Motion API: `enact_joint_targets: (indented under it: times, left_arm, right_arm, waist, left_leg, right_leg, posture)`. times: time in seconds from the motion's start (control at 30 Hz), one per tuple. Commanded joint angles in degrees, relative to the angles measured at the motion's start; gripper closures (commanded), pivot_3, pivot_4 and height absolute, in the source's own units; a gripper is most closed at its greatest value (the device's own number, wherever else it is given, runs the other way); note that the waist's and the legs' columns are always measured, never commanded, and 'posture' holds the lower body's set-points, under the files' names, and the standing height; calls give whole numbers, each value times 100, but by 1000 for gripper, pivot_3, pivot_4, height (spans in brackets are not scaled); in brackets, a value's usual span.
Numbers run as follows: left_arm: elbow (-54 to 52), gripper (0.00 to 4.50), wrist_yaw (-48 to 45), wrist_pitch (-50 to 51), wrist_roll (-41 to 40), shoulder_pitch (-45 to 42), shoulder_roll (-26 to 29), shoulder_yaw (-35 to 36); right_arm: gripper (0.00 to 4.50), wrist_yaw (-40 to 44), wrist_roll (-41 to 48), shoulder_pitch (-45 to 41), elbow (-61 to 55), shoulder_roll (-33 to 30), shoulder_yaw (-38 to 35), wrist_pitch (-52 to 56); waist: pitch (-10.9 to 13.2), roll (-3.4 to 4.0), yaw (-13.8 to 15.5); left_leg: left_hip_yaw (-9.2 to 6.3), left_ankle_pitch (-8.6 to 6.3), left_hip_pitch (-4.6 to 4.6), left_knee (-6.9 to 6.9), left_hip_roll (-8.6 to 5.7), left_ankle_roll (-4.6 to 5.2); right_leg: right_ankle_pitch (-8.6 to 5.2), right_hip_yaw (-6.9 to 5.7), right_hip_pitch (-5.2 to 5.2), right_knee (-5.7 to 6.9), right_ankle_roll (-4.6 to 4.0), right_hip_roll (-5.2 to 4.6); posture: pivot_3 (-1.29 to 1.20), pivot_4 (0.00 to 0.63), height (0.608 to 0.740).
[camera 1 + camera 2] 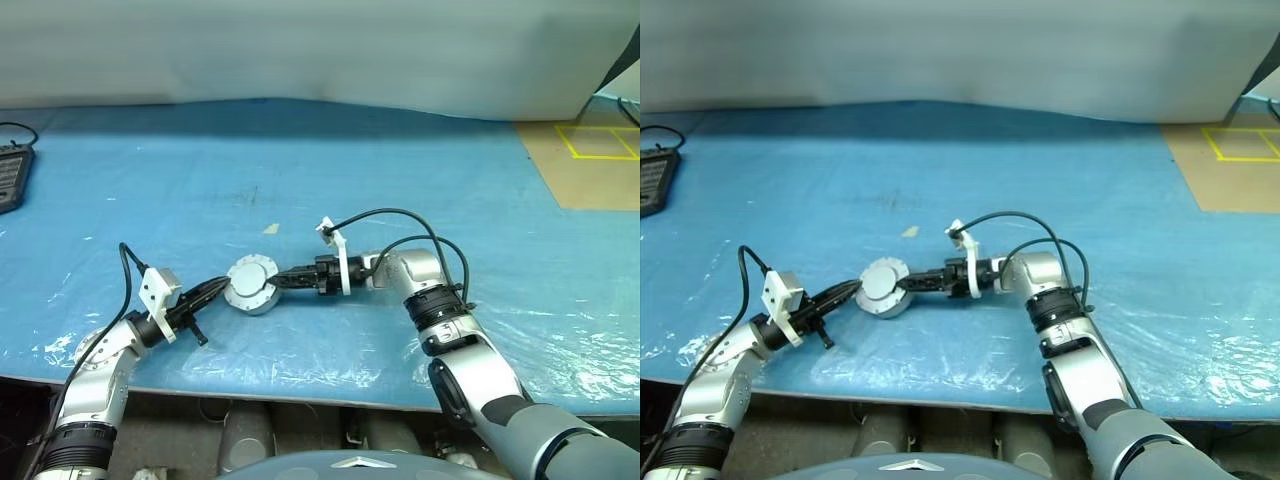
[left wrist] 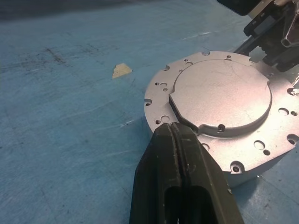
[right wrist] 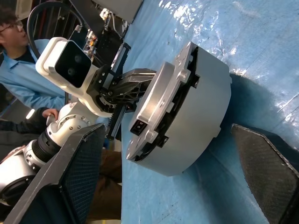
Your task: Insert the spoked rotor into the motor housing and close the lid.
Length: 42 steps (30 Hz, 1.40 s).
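Your right wrist view catches a person in blue (image 3: pixel 18 79) behind the squat round silver-grey metal housing (image 1: pixel 252 286), lid (image 2: pixel 222 95) down, on the blue desk (image 1: pixel 300 180). Left claw (image 2: pixel 174 135) is closed against its rim; right claw (image 1: pixel 285 281) is spread wide around it.

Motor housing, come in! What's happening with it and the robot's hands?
Left gripper shut, tips against lid. Right gripper open, straddling motor housing. Lid down. Nothing blocking.

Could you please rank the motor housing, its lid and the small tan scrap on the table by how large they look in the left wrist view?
1. Motor housing, largest.
2. Lid, the raised disc on the housing, narrower than the housing's flange.
3. Tan scrap, smallest by far; it lies farther from the camera, but that would not change the order.
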Motion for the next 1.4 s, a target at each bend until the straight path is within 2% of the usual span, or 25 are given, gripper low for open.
enact_joint_targets:
  times: [0.03,0.1,0.33,0.37,0.7,0.87,1.07,1.17,1.27,1.4]
  left_arm:
    - [46,4500,19,-12,69,44,41,2]
    - [51,4500,21,-20,73,41,40,3]
    - [74,4500,52,-41,96,33,8,-8]
    - [74,4500,57,-50,102,37,3,-7]
    - [124,4500,388,-47,132,9,-76,98]
    - [79,4500,1486,1357,-222,-339,-267,380]
    - [-341,4500,2137,2287,-1072,-632,-735,855]
    - [-734,3905,2172,2782,-1675,-707,-1054,923]
    - [-1028,2883,2362,3263,-2319,-801,-1430,1026]
    - [-1363,1477,2463,3976,-3027,-730,-1706,997]
  right_arm:
    - [194,-152,61,-97,20,68,-46,-35]
    - [660,-228,25,-92,88,77,-29,-59]
    - [3062,-317,-10,-104,199,70,1,-210]
    - [3221,-319,10,-105,188,75,-8,-197]
    - [3229,-605,139,-174,339,135,-316,-150]
    - [3229,-959,433,-548,940,175,-1021,-130]
    - [3229,-1459,938,-1048,1547,155,-2087,-179]
    - [3229,-1918,1244,-1264,1807,191,-2738,-237]
    - [3229,-2357,1583,-1428,1949,253,-3343,-251]
    - [3229,-2779,2068,-1576,1919,331,-3996,-209]
  waist:
    - [0,0,0]
    - [0,0,0]
    - [0,0,-1]
    - [0,0,-1]
    - [0,0,-1]
    - [1,1,5]
    - [2,-1,86]
    - [4,-5,87]
    - [7,-10,87]
    - [8,-11,64]
  left_leg:
    - [0,0,0,0,0,-1]
    - [0,4,1,0,0,-6]
    - [0,11,4,1,0,-18]
    - [0,11,8,1,0,-18]
    - [0,11,13,2,0,-19]
    - [-2,11,9,13,0,-19]
    - [-3,12,-15,17,-1,-21]
    - [-3,14,-66,25,-3,-21]
    - [-6,25,-131,64,-1,-5]
    - [-7,23,-166,101,17,-9]
  right_leg:
    - [0,0,0,0,0,0]
    - [0,0,0,0,0,0]
    - [0,0,2,2,0,0]
    - [0,0,5,4,0,0]
    - [0,0,11,5,0,0]
    - [1,-1,8,16,-1,0]
    - [1,-5,-5,10,-1,0]
    - [4,-6,-51,15,-1,1]
    - [16,-18,-98,42,11,14]
    - [17,-16,-147,91,7,34]
  posture:
    - [0,150,740]
    - [0,150,740]
    - [0,150,740]
    - [0,150,740]
    - [0,150,740]
    - [0,150,740]
    - [0,150,740]
    - [0,150,740]
    - [0,150,740]
    - [0,150,740]
